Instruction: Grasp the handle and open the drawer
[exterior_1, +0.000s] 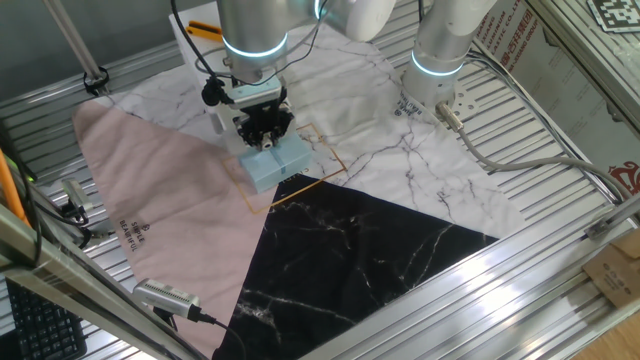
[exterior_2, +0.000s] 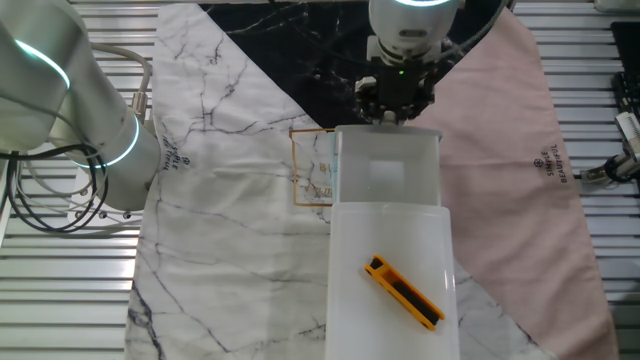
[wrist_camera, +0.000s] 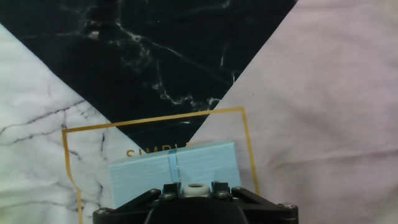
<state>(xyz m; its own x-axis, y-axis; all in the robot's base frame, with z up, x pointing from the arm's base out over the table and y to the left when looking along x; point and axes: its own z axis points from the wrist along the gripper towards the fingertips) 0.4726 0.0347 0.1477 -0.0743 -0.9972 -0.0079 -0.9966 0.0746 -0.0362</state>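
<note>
marbled counter (exterior_1: 420, 170), pink, black and white. pale blue box (exterior_1: 275, 162) under gripper (exterior_1: 265, 140), jaws down at handle (wrist_camera: 196, 188), closed or apart impossible to tell.

Matt light-blue ribbed box (wrist_camera: 174, 172) on smooth marble-print mat (wrist_camera: 155, 56)

Light-blue box (wrist_camera: 174, 171) with thin pale ribbon line, black, white-marbled and pink cloth (exterior_1: 170, 200), gold square outline (wrist_camera: 158, 117)
</note>
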